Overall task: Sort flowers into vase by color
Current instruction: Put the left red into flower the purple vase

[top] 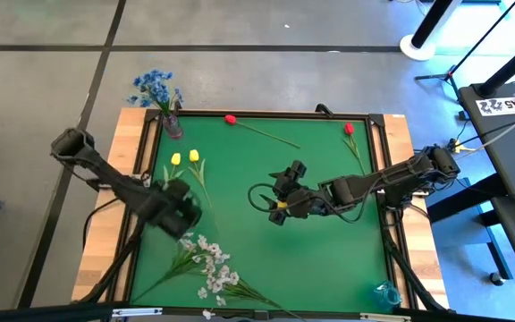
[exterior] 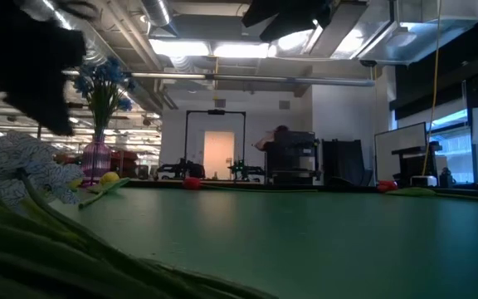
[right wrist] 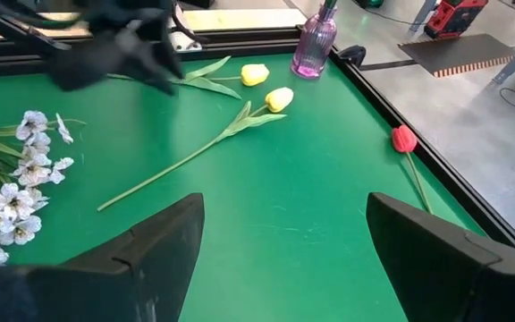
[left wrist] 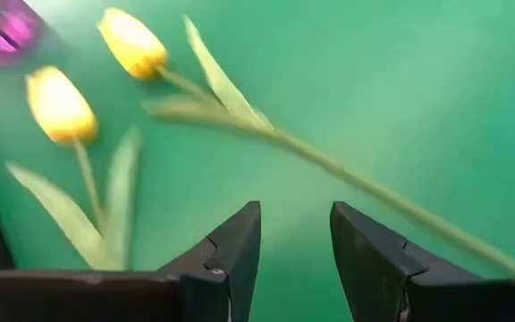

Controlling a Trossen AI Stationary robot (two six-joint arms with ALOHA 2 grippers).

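Two yellow tulips [top: 184,158] lie on the green mat near its left edge, seen close in the left wrist view [left wrist: 132,40]. One red tulip [top: 230,118] lies by the far edge and another [top: 349,128] toward the far right. White blossom sprays [top: 208,264] lie at the near edge. Blue sprigs [top: 155,88] stand in a purple vase [top: 173,123] at the far left corner. My left gripper [left wrist: 295,259] hovers open above the mat just near of the yellow tulips, over the longer stalk [left wrist: 374,192]. My right gripper [right wrist: 280,259] hangs wide open over the mat's middle [top: 275,204].
A small blue glass vase [top: 387,293] stands at the near right corner. A black raised rim [top: 266,114] frames the mat on a wooden table. Bare green mat lies between the two grippers and toward the near right.
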